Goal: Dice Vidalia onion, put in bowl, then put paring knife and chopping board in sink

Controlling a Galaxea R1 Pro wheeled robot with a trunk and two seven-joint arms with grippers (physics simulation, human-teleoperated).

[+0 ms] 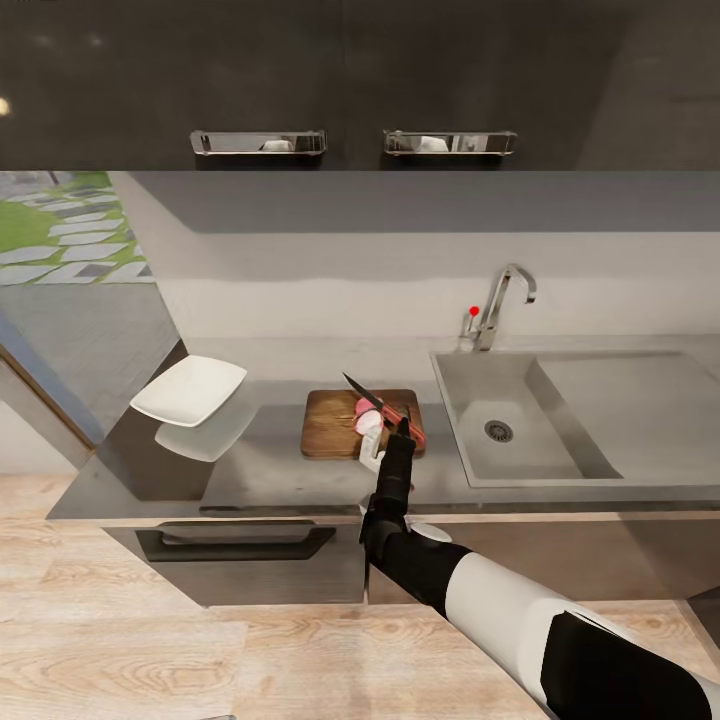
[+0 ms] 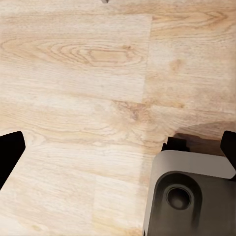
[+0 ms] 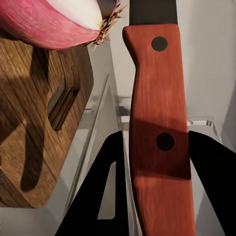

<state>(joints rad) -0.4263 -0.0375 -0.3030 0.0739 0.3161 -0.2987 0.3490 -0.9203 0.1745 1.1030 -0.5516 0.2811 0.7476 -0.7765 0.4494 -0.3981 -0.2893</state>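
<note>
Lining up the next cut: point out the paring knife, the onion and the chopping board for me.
paring knife [image 3: 160,98]: right wrist view, on the red handle.
onion [image 3: 46,22]: right wrist view, on its pink skin.
chopping board [image 1: 330,425]: head view, on the bare wood left of the onion.

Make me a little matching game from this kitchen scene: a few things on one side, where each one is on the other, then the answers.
Things:
1. bowl
2. paring knife
3. onion
4. sink

Places:
A. held in the right gripper
B. on the chopping board
C. countertop's left end
D. right of the board, under the tap

Pairs: 1-C, 2-A, 3-B, 4-D
</note>
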